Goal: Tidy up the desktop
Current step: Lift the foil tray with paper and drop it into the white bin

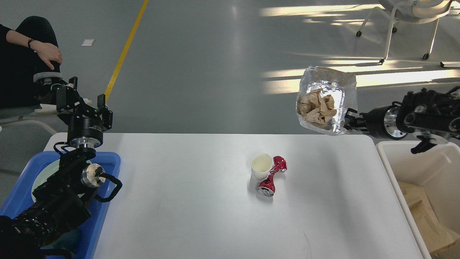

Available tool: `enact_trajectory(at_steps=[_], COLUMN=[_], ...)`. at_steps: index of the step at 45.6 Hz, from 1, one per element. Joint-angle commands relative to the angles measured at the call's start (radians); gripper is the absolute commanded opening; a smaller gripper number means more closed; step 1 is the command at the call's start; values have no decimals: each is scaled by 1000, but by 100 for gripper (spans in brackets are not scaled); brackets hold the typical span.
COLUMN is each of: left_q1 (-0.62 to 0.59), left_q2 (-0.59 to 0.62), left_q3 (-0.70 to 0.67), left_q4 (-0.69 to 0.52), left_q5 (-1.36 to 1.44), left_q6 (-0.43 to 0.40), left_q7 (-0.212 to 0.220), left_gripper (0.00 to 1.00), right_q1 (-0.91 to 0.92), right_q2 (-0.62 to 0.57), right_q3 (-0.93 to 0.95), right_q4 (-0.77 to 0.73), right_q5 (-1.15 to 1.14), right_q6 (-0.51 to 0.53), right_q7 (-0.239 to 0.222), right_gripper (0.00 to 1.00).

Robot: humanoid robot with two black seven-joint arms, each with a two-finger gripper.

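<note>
Desktop (201,216) fills the lower middle of the frame, white, mostly bare. Blue tray (107,169) sits at lower left on its left end, with a pale plate in it, largely hidden behind my left arm. White bin (395,169) at lower right, just off the table's right edge, brown paper already inside.

My right gripper (349,118) is at upper right, fingers pinched on the rim of the foil tray (325,102), which hangs tilted in the air above the table's far right corner, near the bin but not over it. Crumpled brown paper (317,107) sits inside the foil.

My left gripper (84,100) is at upper left, raised above the blue tray, fingers spread apart, holding nothing.

Left on the table, centre right: a white paper cup (261,165) standing upright, and a crushed red can (271,178) lying touching it on its right side.

Progress, my read: partway. Foil tray is off the table but not dropped yet; it has to go over the bin and be released. Cup and can come after that. Plate in the blue tray looks sorted.

Writing: some white lettering on the left wrist body, too small to read. Can print unreadable. Nothing else legible.
</note>
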Motion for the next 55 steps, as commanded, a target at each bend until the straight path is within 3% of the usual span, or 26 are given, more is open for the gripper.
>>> enact_trajectory(at_steps=[1,21,28,32,34,37,50,55], left_q1=[0,0,0,0,0,0,0,0], left_q2=[0,0,0,0,0,0,0,0], left_q3=[0,0,0,0,0,0,0,0], left_q4=[0,0,0,0,0,0,2,0], left_q5=[0,0,0,0,0,0,0,0], left_q6=[0,0,0,0,0,0,0,0], left_q7=[0,0,0,0,0,0,0,0], left_gripper=[97,97,97,97,97,97,97,97], right_q1=[-113,-430,-528,-555,-568,-585,-591,-508], right_q2=[-45,-138,-138,-134,-131,-126,-114,-94], right_q3=[-4,16,16,16,16,17,16,5], right_q4=[-118,-345,-399,-440,-456,-462,-454,-446], right_q5=[76,201,267,308,325,334,334,336], right_q6=[0,-26,-83,-103,-113,-121,-118,-101], right_q7=[-4,-6,-9,-7,-7,-7,-6,-6], right_gripper=[0,0,0,64,83,98,100,100])
